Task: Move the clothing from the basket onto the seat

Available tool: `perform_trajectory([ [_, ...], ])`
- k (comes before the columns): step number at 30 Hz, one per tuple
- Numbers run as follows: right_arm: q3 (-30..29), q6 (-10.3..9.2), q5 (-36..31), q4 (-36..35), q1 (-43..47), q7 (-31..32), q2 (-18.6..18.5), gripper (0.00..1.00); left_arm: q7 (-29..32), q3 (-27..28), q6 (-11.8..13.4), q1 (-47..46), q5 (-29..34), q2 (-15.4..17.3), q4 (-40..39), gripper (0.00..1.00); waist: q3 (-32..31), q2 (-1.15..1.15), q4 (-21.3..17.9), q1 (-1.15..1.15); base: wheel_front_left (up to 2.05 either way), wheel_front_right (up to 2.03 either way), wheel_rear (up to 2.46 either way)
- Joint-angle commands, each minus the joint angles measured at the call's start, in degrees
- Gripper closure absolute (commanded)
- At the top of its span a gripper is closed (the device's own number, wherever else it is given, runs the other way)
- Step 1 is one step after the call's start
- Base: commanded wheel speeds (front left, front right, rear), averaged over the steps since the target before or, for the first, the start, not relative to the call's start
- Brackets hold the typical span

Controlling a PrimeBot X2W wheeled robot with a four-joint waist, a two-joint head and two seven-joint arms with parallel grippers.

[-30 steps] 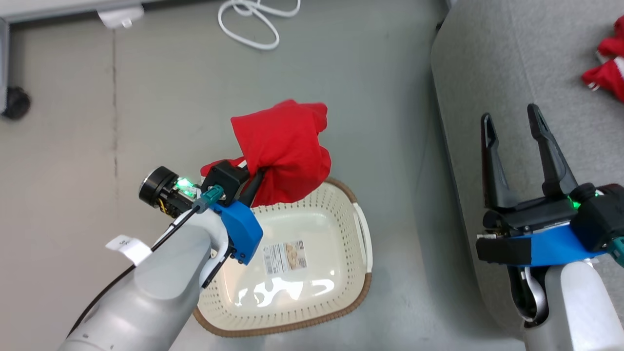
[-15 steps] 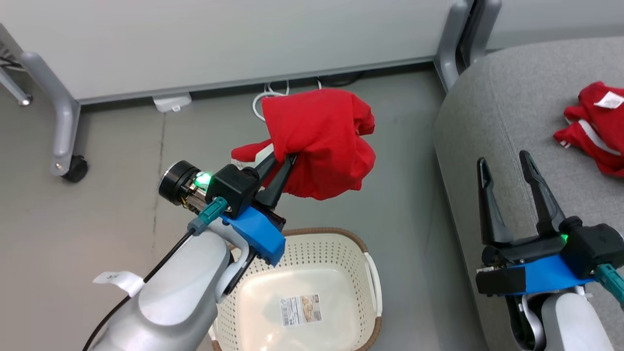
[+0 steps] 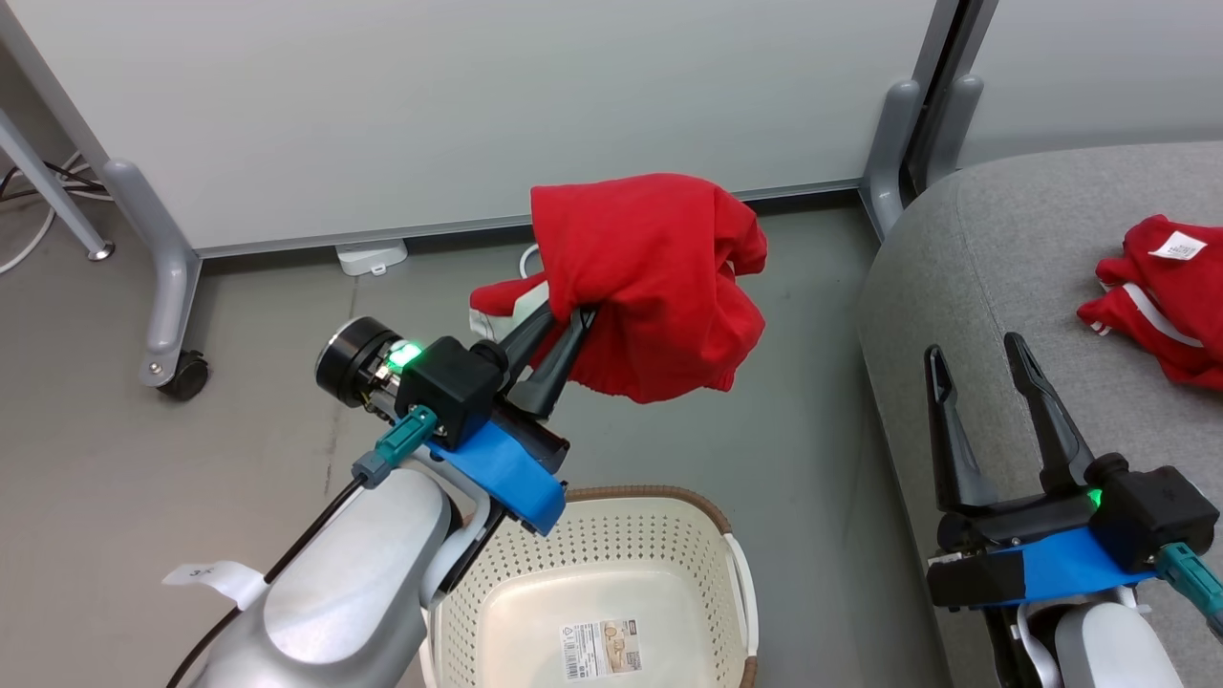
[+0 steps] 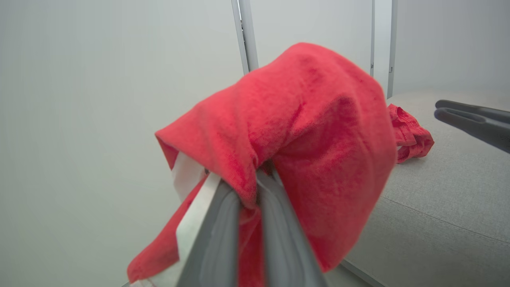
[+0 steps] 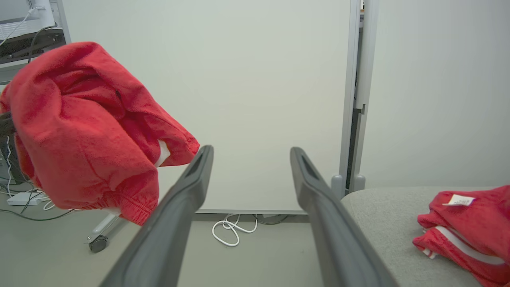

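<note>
Head view: left fingers (image 3: 557, 361) clamped on red garment (image 3: 650, 277) aloft beyond basket (image 3: 659, 499), tips buried in cloth; right fingers (image 3: 1044, 420) apart, empty; second garment (image 3: 1161, 306) on seat (image 3: 994, 248), cropped at frame edge.

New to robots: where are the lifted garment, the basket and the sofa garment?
lifted garment (image 3: 659, 287), head view, bunched middle.
basket (image 3: 631, 535), head view, far wall.
sofa garment (image 3: 1164, 311), head view, its middle.

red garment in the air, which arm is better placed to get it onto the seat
Left, probably. The left gripper is shut on the red garment, up beside the seat. The right gripper is open and empty, so it would need a handover.
</note>
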Motion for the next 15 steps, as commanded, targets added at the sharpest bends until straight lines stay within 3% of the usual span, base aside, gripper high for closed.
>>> perform_trajectory([
  [1, 0.2, 0.03, 0.57, -0.42, 0.74, -0.22, -0.04, 0.0, -0.29, -0.01, -0.18, 1.07, 0.21, 0.28, 0.14, 1.0, -0.25, -0.01, -0.07, 0.01, 0.0, 0.0, 0.0],
  [7, 2.7, 0.03, -0.38, -2.32, -1.04, -0.22, -0.04, 0.0, -0.29, -0.14, -0.39, 1.41, 0.25, 0.13, 0.57, 1.0, -0.59, -0.01, -0.11, 0.01, 0.0, 0.0, 0.0],
  [15, 11.91, 0.03, 0.39, -4.5, -4.37, -0.22, -1.76, 0.0, -0.29, -0.41, -0.53, 0.68, 0.84, -0.36, 1.06, 1.0, -0.75, -0.01, 0.24, 0.01, 0.0, 0.0, 0.0],
])
